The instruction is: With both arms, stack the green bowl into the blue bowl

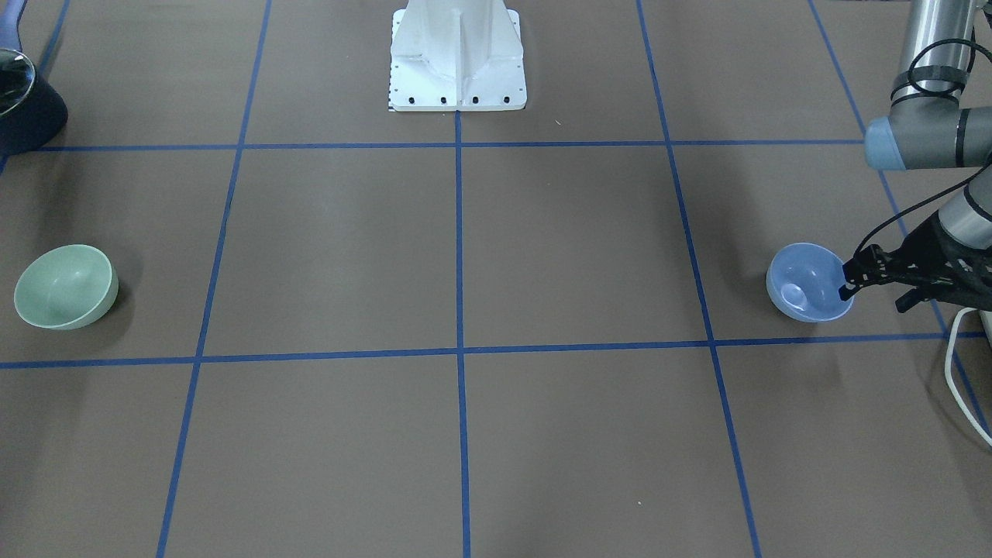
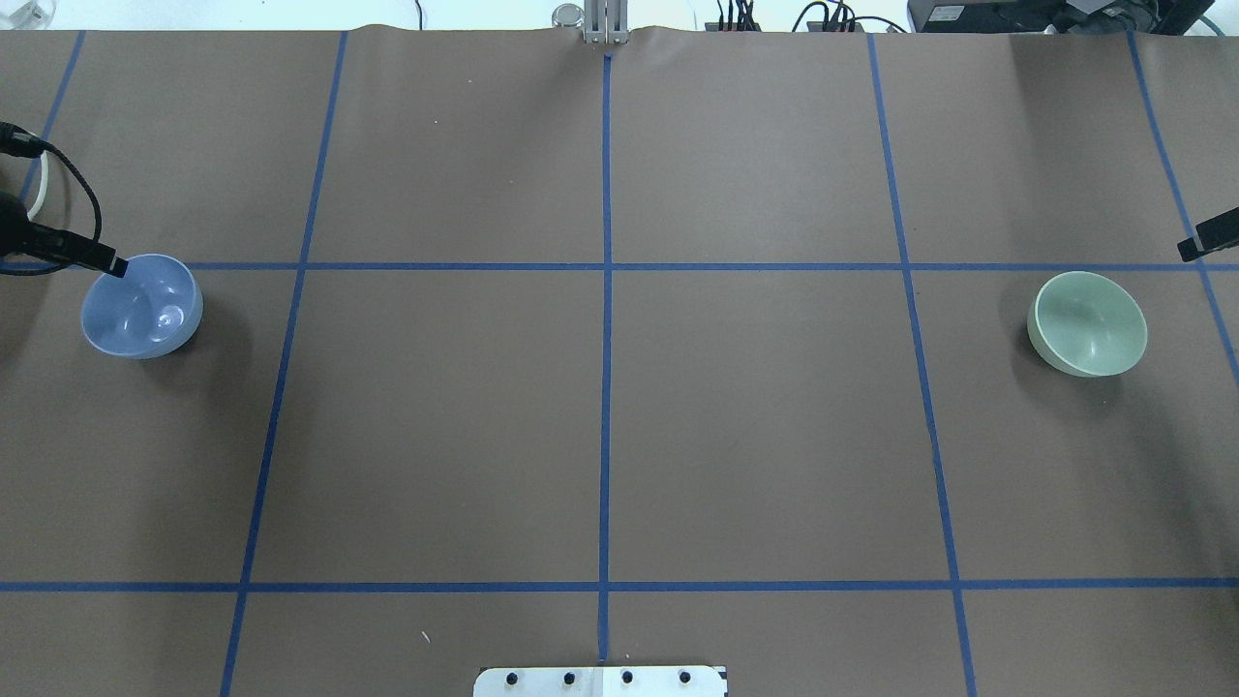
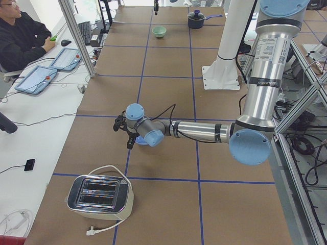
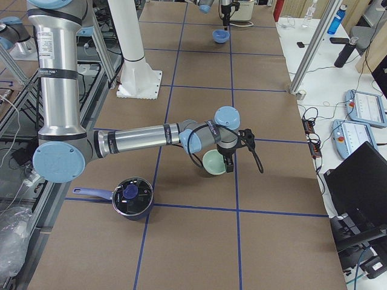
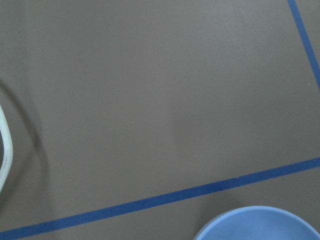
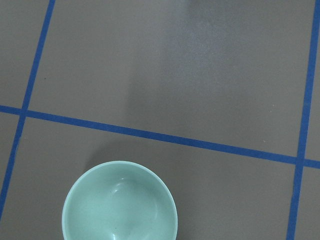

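**Bowls at opposite ends, left gripper at the blue rim**

A table covered in brown paper and marked into squares by blue tape lines fills the scene. The blue bowl stands upright at the robot's left end. The green bowl stands upright at the right end, well apart from it.

The left gripper is at the blue bowl with its jaws parted. One finger reaches over the rim and the other stays outside the bowl, so the gripper holds nothing. Whether the inner finger touches the rim cannot be told.

The right gripper hangs just beside the green bowl on the operators' side. Only one fingertip shows from overhead, but it is wide open.

A toaster sits near the blue bowl, and a lidded pot sits near the green one.
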`<state>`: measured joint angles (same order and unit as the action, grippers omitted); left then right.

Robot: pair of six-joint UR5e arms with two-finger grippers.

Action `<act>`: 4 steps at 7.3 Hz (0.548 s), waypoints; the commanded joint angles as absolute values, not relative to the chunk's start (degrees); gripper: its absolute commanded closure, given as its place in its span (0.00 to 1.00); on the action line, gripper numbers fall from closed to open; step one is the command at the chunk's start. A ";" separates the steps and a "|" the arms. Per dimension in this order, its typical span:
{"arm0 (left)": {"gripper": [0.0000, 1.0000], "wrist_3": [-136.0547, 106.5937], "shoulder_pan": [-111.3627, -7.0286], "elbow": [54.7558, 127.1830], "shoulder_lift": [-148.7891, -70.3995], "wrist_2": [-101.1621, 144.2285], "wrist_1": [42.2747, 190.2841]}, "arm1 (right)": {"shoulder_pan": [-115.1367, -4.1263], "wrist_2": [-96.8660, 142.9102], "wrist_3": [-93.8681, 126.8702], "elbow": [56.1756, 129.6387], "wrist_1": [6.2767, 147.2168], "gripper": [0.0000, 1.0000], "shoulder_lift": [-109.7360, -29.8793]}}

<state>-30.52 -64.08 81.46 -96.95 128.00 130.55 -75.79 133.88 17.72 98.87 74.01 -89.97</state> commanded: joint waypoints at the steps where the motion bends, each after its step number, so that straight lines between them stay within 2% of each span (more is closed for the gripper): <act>1: 0.03 -30.59 -62.41 80.95 -96.33 127.62 131.13 | -75.67 133.59 17.93 98.96 74.00 0.00 -89.82; 2: 0.08 -30.59 -61.97 80.86 -96.33 126.57 131.05 | -75.67 133.77 17.93 98.96 74.00 0.00 -89.82; 4: 0.26 -30.76 -60.73 80.95 -96.33 125.60 131.13 | -75.67 133.51 17.93 98.88 74.00 0.00 -89.82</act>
<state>-30.67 -61.26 80.92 -96.35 126.07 131.10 -75.68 133.62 17.93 98.92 74.01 -89.83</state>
